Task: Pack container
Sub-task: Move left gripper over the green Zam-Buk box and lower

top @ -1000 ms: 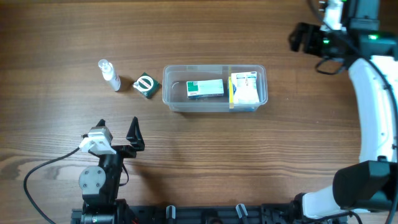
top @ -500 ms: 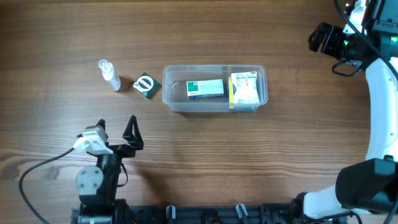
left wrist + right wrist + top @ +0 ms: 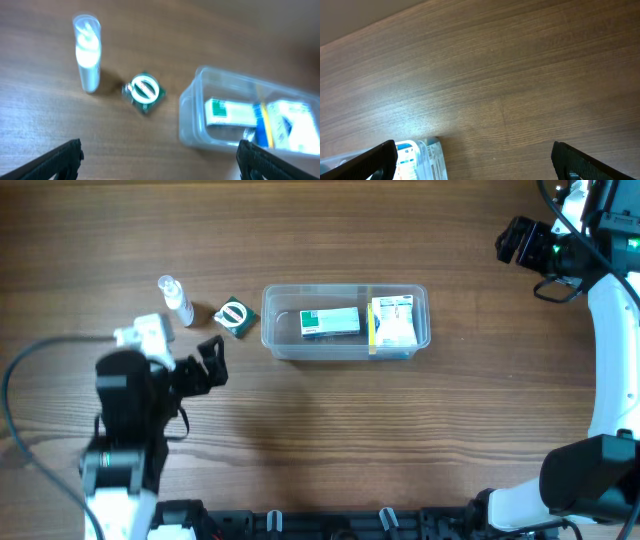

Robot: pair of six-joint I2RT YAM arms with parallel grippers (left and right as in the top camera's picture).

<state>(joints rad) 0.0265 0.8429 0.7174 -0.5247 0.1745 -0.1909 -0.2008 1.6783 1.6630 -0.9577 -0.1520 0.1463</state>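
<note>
Left gripper (image 3: 159,150) spread wide, empty, left of centre overhead | green box (image 3: 145,91) and spray bottle (image 3: 86,60) ahead, apart, bare table (image 3: 330,430) around | container (image 3: 283,330) mid-frame, boxes inside, we think two; wrist view blurred | right gripper (image 3: 473,150) spread wide, upper right, container cut off at frame edge.

The table (image 3: 300,440) we've got here is brown wood with a clear grain, smooth and mostly matt, just a soft sheen in the right wrist view. The container (image 3: 278,340) is clear colourless plastic, glossy on the rim, and the spray bottle (image 3: 177,300) looks like opaque white plastic with a see-through cap. The small green box (image 3: 233,317), the green-and-white box (image 3: 330,322) and the white box (image 3: 393,322) look like printed card to us, and the right arm (image 3: 612,350) has a smooth white shell.
</note>
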